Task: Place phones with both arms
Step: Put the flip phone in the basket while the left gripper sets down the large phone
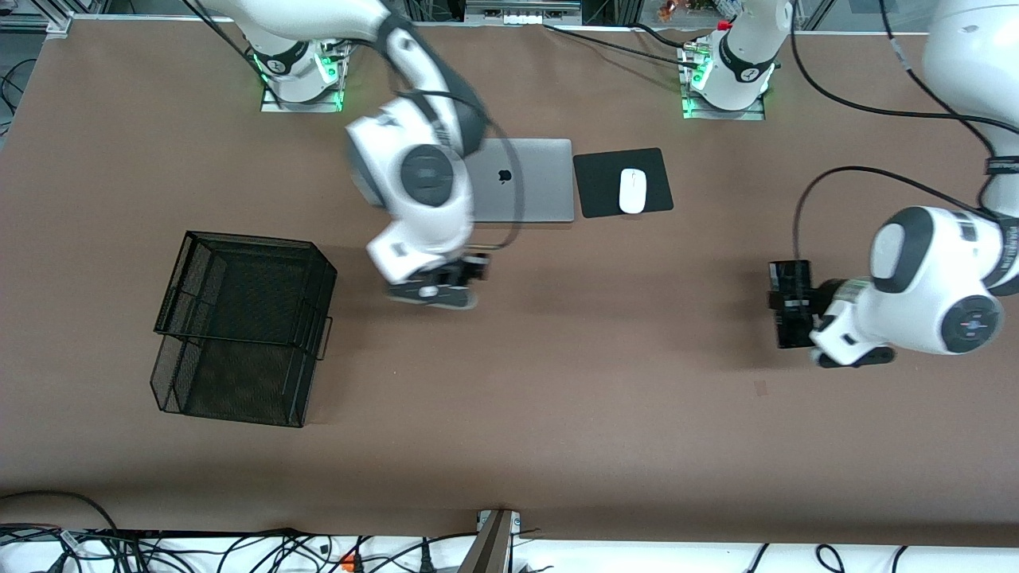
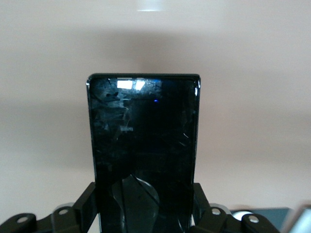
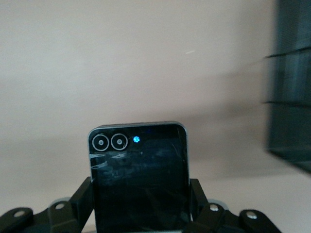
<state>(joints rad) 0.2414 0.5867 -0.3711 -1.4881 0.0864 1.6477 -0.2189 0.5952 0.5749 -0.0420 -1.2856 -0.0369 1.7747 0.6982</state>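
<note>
My left gripper (image 1: 798,306) is shut on a long black slab phone (image 1: 788,302), held over the bare table toward the left arm's end. In the left wrist view the slab (image 2: 143,126) stands up between the black fingers (image 2: 86,201), its scratched screen facing the camera. My right gripper (image 1: 468,270) hangs over the middle of the table, just beside the laptop's edge. It is shut on a small squarish black flip phone (image 3: 138,179) with two round lens rings, which is gripped by its sides. The front view hardly shows this phone.
A black wire-mesh basket (image 1: 239,318) with two tiers stands toward the right arm's end; its edge (image 3: 291,87) shows in the right wrist view. A closed grey laptop (image 1: 525,179) and a white mouse (image 1: 633,191) on a black pad (image 1: 597,187) lie near the arms' bases.
</note>
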